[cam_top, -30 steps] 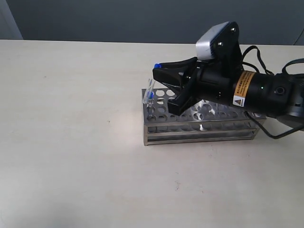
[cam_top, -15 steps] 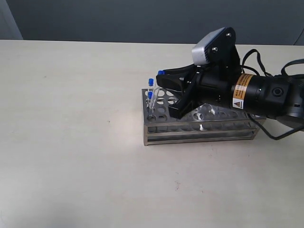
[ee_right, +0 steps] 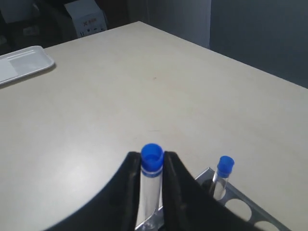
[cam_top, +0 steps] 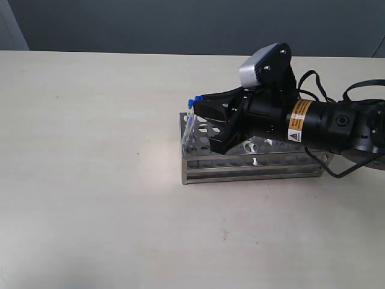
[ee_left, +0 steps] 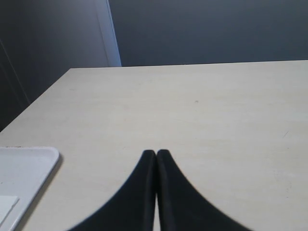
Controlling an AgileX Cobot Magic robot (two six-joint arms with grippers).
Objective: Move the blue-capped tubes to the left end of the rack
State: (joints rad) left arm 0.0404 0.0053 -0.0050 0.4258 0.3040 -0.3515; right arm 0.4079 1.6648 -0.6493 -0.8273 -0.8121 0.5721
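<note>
The shiny steel rack (cam_top: 258,161) stands on the table right of centre. My right gripper (cam_top: 197,103) hangs over the rack's left end, shut on a blue-capped tube (ee_right: 151,168) held upright, its blue cap level with the fingertips (ee_right: 131,161). The tube's lower end is down at the rack's edge (ee_right: 226,199). A second blue-capped tube (ee_right: 223,174) stands in a corner hole beside it, and shows as a clear tube (cam_top: 189,124) in the exterior view. Other blue-capped tubes are hidden behind the arm. My left gripper (ee_left: 157,153) is shut with nothing in it, away from the rack.
A white tray (ee_left: 29,166) lies near the table edge in the left wrist view, and shows far off as the tray (ee_right: 26,61) in the right wrist view. The right arm's black body (cam_top: 313,120) and cables cover the rack's right half.
The right gripper, still holding the tube, has sunk lower over the rack's left end. The left gripper is not seen earlier.
</note>
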